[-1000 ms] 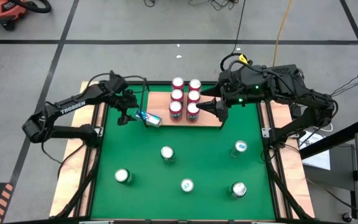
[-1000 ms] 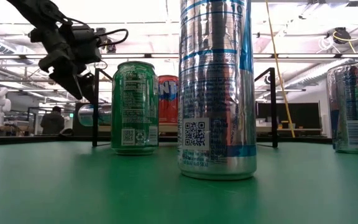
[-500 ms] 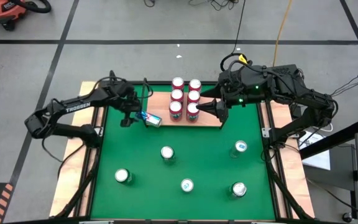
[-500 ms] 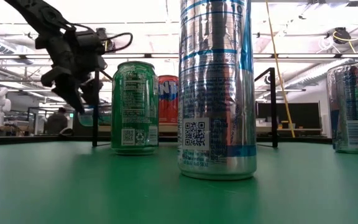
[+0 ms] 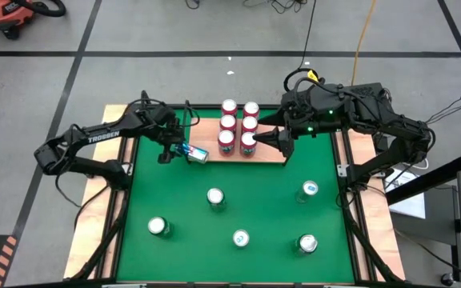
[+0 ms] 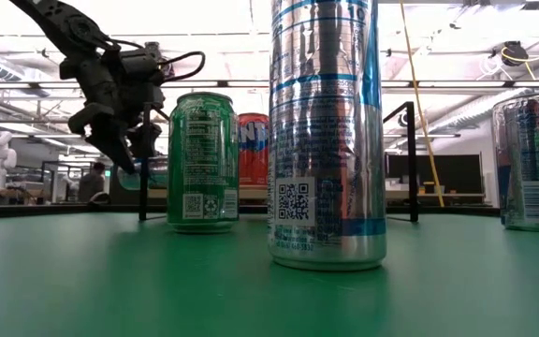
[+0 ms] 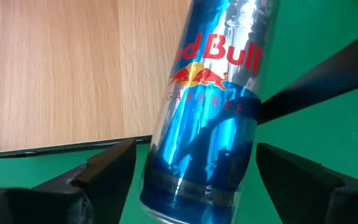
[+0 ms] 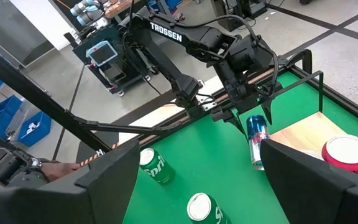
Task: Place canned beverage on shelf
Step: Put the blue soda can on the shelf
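A blue and silver can (image 5: 194, 153) lies on its side at the left front corner of the light-wood shelf (image 5: 267, 154), partly on the board and partly out over the green mat (image 5: 262, 208). It also shows in the left wrist view (image 7: 207, 124). My left gripper (image 5: 171, 150) is open, low at the can's left end, with one finger (image 7: 107, 168) on either side of the can's end and apart from it. My right gripper (image 5: 272, 140) is open and empty beside the red cans (image 5: 247, 142) that stand on the shelf.
Several red cans stand in two rows on the shelf board. Several more cans (image 5: 215, 197) stand spread over the green mat; in the low view a tall silver one (image 6: 326, 131) and a green one (image 6: 202, 159) stand close. Black rails (image 6: 143, 159) frame the shelf.
My left gripper has come down and a little toward the table's right edge, closing in on the lying blue can. The can has stayed where it was. My right arm has kept still.
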`<state>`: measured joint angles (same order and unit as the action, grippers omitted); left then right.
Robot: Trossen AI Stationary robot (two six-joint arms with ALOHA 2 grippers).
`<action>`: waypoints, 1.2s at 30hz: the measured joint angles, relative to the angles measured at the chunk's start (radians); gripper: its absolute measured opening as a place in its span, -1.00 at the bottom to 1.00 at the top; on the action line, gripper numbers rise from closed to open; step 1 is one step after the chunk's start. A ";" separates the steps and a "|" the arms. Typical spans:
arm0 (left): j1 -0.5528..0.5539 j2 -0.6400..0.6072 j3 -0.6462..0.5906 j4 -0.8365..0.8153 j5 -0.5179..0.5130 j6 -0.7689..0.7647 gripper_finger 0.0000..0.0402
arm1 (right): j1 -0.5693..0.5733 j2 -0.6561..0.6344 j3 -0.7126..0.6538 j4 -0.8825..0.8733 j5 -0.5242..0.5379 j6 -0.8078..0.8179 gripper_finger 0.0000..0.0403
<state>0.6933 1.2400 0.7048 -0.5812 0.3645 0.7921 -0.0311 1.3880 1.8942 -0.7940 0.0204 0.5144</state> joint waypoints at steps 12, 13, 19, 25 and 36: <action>0.000 0.000 -0.011 -0.025 -0.012 0.000 0.43 | 0.000 0.000 0.000 0.000 0.000 -0.006 0.60; 0.000 0.000 -0.012 -0.025 -0.012 -0.001 0.43 | 0.000 0.000 0.000 0.000 0.000 -0.006 0.60; -0.002 0.000 -0.012 -0.027 -0.014 0.000 0.30 | 0.000 0.000 0.000 0.000 0.000 -0.006 0.60; -0.002 -0.026 -0.014 -0.056 -0.038 -0.010 -0.04 | 0.000 0.000 0.000 0.000 0.000 -0.006 0.60; -0.001 -0.182 -0.019 -0.163 -0.123 -0.057 -0.07 | 0.000 0.000 0.000 0.004 0.003 -0.025 0.60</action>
<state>0.6922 1.0585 0.6853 -0.7439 0.2415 0.7355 -0.0311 1.3880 1.8942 -0.7898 0.0238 0.4893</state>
